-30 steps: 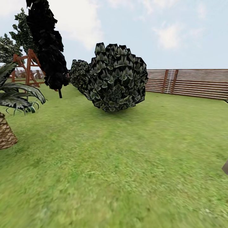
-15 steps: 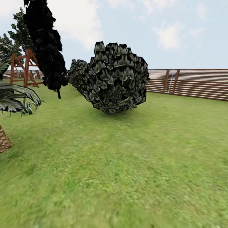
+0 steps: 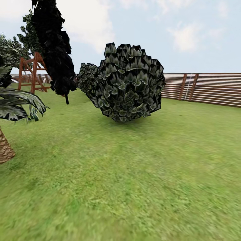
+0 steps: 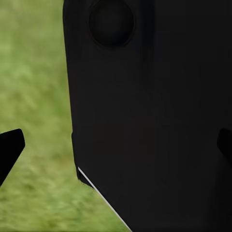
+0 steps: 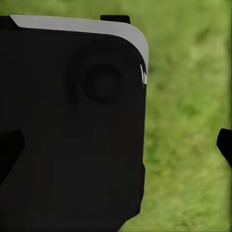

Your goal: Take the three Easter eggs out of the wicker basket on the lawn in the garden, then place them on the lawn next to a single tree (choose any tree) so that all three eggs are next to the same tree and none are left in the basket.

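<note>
Three views, taken in turn.

Head view: the lawn [image 3: 134, 180] spreads wide and mottled green ahead of me. A round, dark-leaved bush [image 3: 129, 83] sits mid-ground on the grass, with a smaller bush [image 3: 87, 77] just behind it to the left. An all-black columnar tree [image 3: 55, 47] stands left of those, and a red-brown wooden frame [image 3: 31, 72] shows beyond it. At the left edge, palm fronds [image 3: 18, 102] hang over a scaly brown palm trunk [image 3: 5, 150]. The brown slatted fence [image 3: 207, 88] closes the garden along the right. Pale sky with cloud above.

Left wrist view: a large black body panel [image 4: 154, 116] of my own frame blocks most of the picture, blurred grass beside it. My left pincer [image 4: 116, 145] shows as two dark fingertips [image 4: 9, 147] at opposite edges, well apart, nothing between them but the panel behind.

Right wrist view: another black panel with a pale grey top edge [image 5: 72, 125] stands against blurred grass. My right pincer [image 5: 118, 150] has its tips at opposite edges, spread wide, gripping nothing.
</note>
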Robot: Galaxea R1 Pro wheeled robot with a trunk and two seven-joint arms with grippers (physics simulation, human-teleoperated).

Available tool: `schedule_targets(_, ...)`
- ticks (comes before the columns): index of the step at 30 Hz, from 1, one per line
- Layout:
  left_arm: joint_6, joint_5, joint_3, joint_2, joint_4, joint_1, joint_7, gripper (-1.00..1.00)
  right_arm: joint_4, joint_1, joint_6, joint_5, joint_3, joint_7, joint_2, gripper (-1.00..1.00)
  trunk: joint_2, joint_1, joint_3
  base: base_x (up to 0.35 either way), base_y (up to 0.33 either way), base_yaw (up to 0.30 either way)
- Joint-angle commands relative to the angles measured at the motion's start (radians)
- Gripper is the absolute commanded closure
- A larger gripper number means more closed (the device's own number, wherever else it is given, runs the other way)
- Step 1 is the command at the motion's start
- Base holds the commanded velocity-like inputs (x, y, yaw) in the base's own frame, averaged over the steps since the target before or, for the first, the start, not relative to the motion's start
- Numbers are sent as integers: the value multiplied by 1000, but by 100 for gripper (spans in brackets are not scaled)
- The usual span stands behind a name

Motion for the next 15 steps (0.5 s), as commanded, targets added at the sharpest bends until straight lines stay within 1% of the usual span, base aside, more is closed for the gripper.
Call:
schedule_targets(1,1,0,0,0,-2,1,0,-100,1,-1,0,1,0,0,0,-100,0,1,-1,341,0,238)
schedule_targets(3,1,0,0,0,-2,1,0,-100,1,-1,0,1,0,0,0,-100,0,1,-1,341,0,192)
schedule_targets(5,1,0,0,0,-2,1,0,-100,1,-1,0,1,0,0,0,-100,0,1,-1,341,0,70)
schedule_targets(15,1,0,0,0,-2,1,0,-100,1,-1,0,1,2,0,0,-100,0,1,-1,341,0,7)
